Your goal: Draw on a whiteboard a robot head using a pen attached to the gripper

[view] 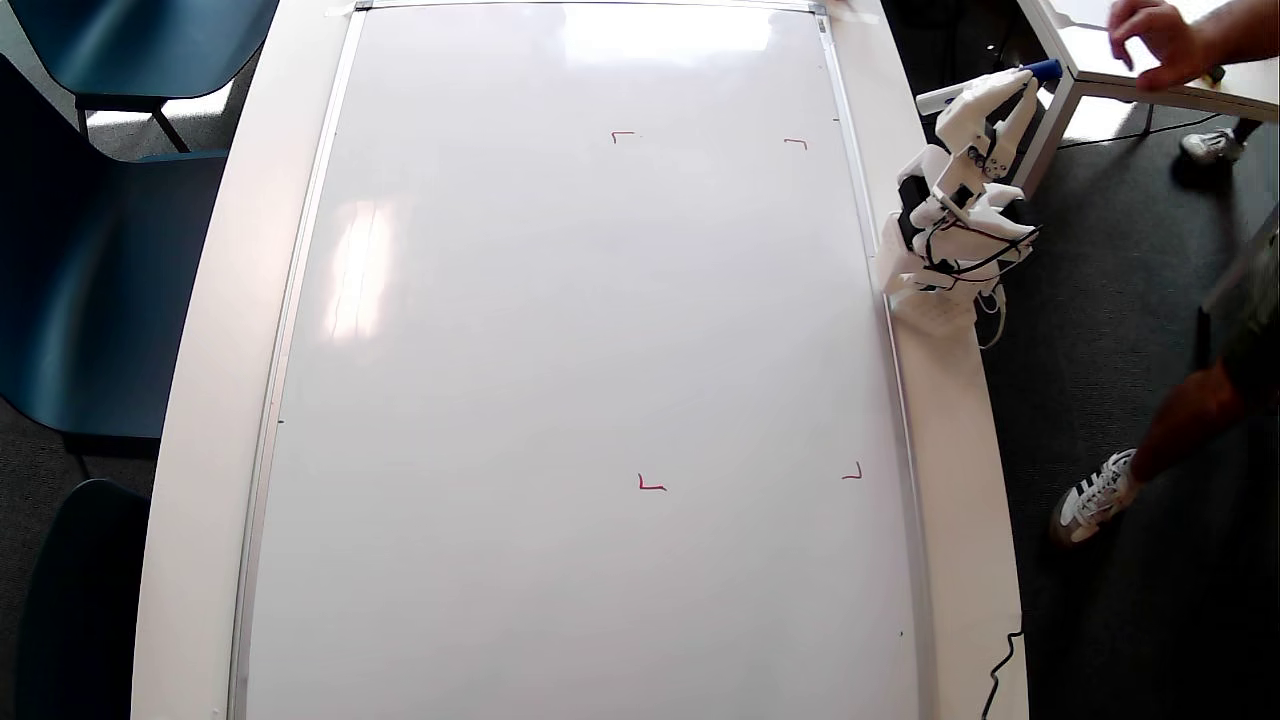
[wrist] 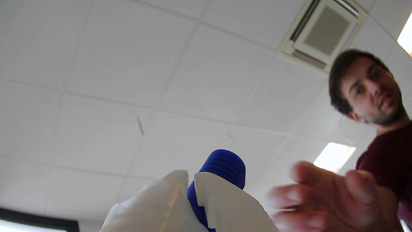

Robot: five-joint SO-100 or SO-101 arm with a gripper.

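- Dark carpet (view: 1120, 380) surrounds a long white counter (view: 205, 400) in the overhead view, with blue chairs (view: 90, 290) along its left side.
- The whiteboard (view: 560, 350) covers nearly the whole counter top; its thin silver frame runs close to the counter's edges.
- Four small red corner marks (view: 651, 485) sit on the right half of the board, and the glossy surface between them is blank, with no blue line drawing to be seen.
- The small white arm (view: 950, 230) stands on the counter's right rim, just outside the frame, with black cables looped around its lower part.
- The arm is folded and turned away from the board, reaching up and to the right over the counter's edge toward a neighbouring table (view: 1120, 75).
- The tool (view: 1015, 90) points toward that table and is off the board.
- The pen (view: 990, 85) lies across the tool, its white barrel sticking out on the left and its dark blue end on the right.
- In the wrist view the tool (wrist: 191, 180) aims at the ceiling tiles (wrist: 128, 80), its two white fingers (wrist: 225, 206) pressed around the pen (wrist: 223, 166), pinching it just below the ribbed blue end.
- A person's hand (wrist: 334, 199), blurred, reaches in beside the tool at the lower right of the wrist view; in the overhead view the hand (view: 1155, 40) hovers over the neighbouring table, near the pen's blue end but apart from it.
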